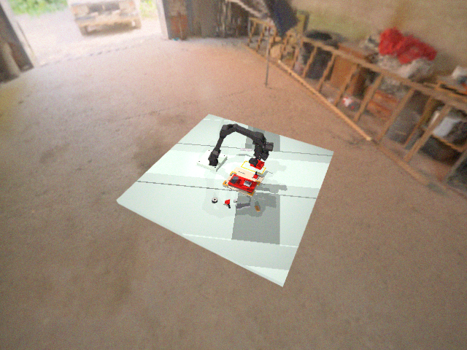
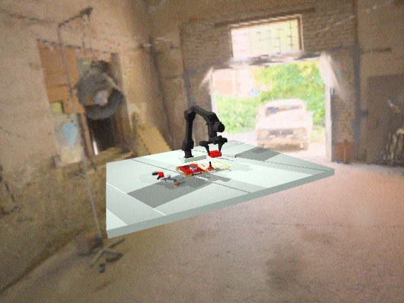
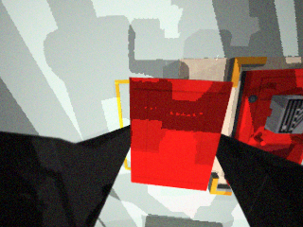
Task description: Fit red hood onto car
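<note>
- The hood (image 1: 257, 165) (image 2: 214, 153) (image 3: 177, 134) is a smooth red shell with a flat, four-sided roof; the corner holes cannot be made out.
- The black claw (image 1: 257, 162) (image 2: 214, 152) (image 3: 171, 132) stands well apart at the fingers, gripping the hood by two opposite sides.
- The chassis (image 1: 240, 185) (image 2: 187, 169) (image 3: 267, 90) is red too, with a ribbed grey engine block (image 1: 247, 183) (image 2: 193, 168) (image 3: 286, 114) on its deck.
- A pale jig (image 1: 241, 173) (image 2: 202, 165) (image 3: 204, 68) with orange corner brackets carries the chassis.
- The surface (image 1: 169, 211) (image 2: 277, 172) (image 3: 28, 47) is pale green, crossed by thin lines and hard-edged grey shadows.
- Around it spreads a dusty, brownish floor (image 1: 113, 263) (image 2: 261, 254); a pale vehicle (image 1: 105, 17) (image 2: 283, 127) stands beyond the doorway.
- The exterior view shows the hood raised above the surface, over the jig and off the chassis.
- The top view adds a small round wheel (image 1: 214, 200), hard to pick out in the exterior view.
- Only the wrist view resolves the engine block's ribs; the pegs are too small to tell.
</note>
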`<state>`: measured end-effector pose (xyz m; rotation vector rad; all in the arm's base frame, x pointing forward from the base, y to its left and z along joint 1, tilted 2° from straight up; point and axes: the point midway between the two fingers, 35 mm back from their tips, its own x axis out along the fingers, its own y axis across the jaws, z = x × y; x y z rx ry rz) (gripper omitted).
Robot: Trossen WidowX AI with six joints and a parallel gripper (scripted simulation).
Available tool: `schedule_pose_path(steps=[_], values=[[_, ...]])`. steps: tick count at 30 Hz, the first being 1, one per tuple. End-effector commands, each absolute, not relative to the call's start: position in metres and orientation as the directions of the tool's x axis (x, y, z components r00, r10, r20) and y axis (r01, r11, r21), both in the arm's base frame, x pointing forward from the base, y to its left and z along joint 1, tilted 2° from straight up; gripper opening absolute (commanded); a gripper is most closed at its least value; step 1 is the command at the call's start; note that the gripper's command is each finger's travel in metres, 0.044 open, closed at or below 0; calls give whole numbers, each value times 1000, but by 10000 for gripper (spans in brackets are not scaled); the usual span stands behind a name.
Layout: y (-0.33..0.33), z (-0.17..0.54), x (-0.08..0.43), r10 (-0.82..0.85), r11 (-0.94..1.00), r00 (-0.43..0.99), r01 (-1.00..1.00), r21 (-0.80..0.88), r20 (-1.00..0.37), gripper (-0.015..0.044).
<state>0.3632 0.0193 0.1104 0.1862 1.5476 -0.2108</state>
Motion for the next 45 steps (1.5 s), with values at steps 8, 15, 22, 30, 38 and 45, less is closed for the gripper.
schedule_pose_path(steps=[8, 15, 22, 30, 38, 45], values=[[-20, 116, 362, -16, 974, 25, 228, -10, -1000, 0], [-47, 117, 358, -20, 977, 23, 213, -15, -1000, 0], [-73, 118, 353, -24, 980, 21, 199, -20, -999, 0], [-102, 120, 344, -29, 983, 18, 181, -25, -999, 0], [-130, 121, 333, -33, 986, 15, 164, -30, -999, 0], [-140, 120, 329, -35, 987, 13, 157, -32, -999, 0]])
